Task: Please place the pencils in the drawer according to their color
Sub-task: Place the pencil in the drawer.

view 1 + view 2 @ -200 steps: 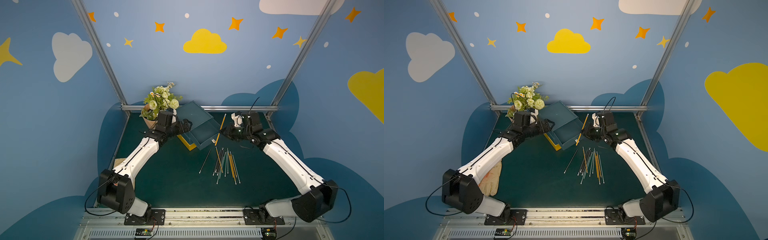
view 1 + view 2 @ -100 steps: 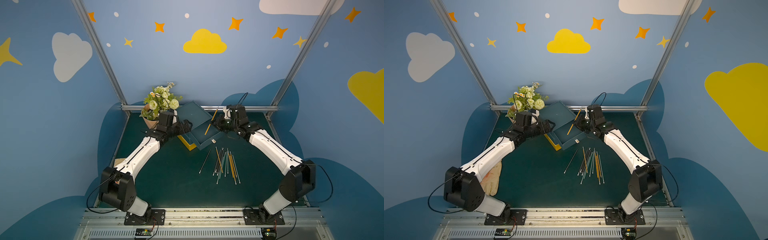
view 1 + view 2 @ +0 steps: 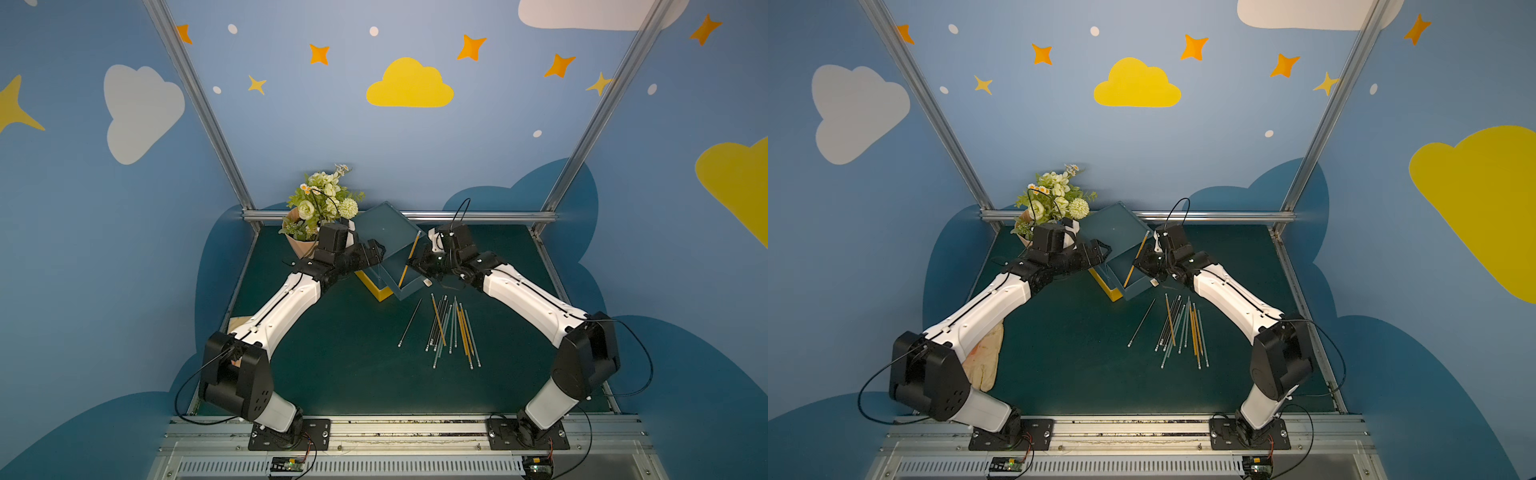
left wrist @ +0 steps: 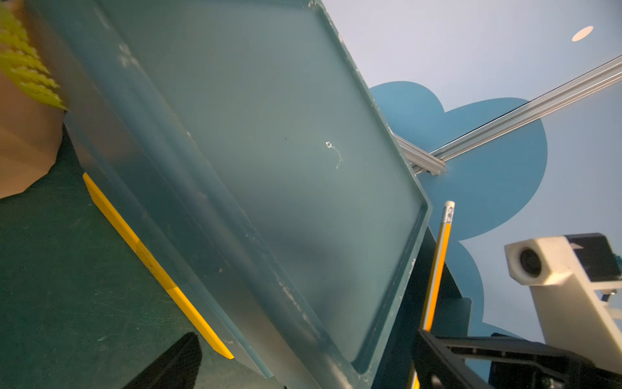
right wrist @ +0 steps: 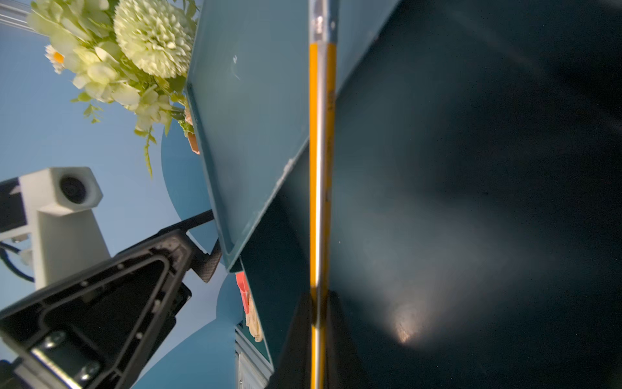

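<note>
A teal drawer cabinet [image 3: 382, 228] stands at the back, with a yellow drawer [image 3: 376, 286] at its base and a teal drawer [image 3: 409, 293] pulled out. My right gripper [image 3: 411, 264] [image 5: 319, 296] is shut on a yellow pencil [image 3: 409, 257] [image 5: 321, 168]. The pencil slants over the open drawer with its eraser end up. The other pencils [image 3: 451, 328], yellow, black and grey-green, lie in a loose bunch on the mat, and a black one [image 3: 410, 322] lies apart from them. My left gripper [image 3: 374, 253] is at the cabinet's left side. Both of its fingers [image 4: 175, 363] show, clear of the wall.
A potted bouquet [image 3: 320, 208] stands behind the left gripper, against the cabinet. A pale glove [image 3: 984, 357] lies at the mat's left edge under the left arm. A metal rail [image 3: 478, 216] runs along the back.
My right gripper carried the yellow pencil from right of the drawer towards the cabinet, and now holds it over the open teal drawer. The left arm has stayed put.
</note>
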Action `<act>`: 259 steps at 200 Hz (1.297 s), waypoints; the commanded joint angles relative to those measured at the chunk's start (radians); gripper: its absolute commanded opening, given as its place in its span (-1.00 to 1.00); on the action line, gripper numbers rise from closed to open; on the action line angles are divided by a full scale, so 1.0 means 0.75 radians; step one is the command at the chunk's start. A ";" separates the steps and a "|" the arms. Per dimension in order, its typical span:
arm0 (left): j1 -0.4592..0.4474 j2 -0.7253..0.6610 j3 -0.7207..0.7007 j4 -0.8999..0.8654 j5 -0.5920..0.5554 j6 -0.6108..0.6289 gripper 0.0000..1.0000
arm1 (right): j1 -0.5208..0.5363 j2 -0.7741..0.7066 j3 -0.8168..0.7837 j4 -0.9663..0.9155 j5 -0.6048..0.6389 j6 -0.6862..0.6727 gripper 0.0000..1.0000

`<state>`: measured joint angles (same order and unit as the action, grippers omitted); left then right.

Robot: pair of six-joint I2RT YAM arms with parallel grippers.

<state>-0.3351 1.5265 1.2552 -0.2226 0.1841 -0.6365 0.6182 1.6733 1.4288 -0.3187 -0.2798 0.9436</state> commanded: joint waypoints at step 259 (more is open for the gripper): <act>-0.001 0.022 0.065 -0.020 0.008 0.041 1.00 | -0.007 -0.539 -0.605 -0.518 0.268 -0.490 -0.12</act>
<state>-0.3351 1.5448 1.2655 -0.2237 0.1860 -0.6247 0.6006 1.2613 1.0412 -0.6788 -0.1299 0.6212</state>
